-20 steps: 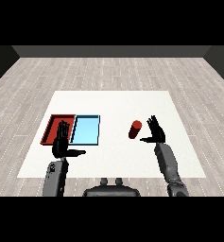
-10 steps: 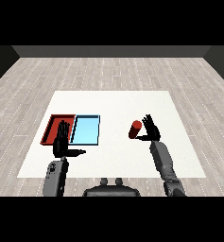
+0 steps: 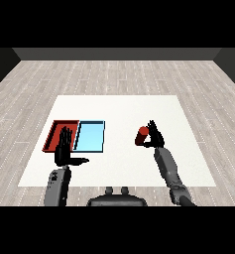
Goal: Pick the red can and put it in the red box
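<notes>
The red can [image 3: 141, 135] stands on the white table right of centre, leaning slightly. My right hand [image 3: 154, 137] is right beside it on its right, fingers straight up and thumb reaching toward the can, open. The red tray [image 3: 54, 131] lies at the left of the table with the light blue tray [image 3: 91, 137] directly to its right. My left hand [image 3: 64, 150] is held open over the red tray's near edge, fingers up and thumb pointing right, hiding part of that tray.
The white table [image 3: 119, 111] sits on a grey wood-plank floor. A bare stretch of table lies between the blue tray and the can. My right forearm [image 3: 169, 171] runs from the lower right up to the can.
My right hand has moved left and a little forward, closing the gap to the red can's right side. The left hand, the can and the trays have not moved.
</notes>
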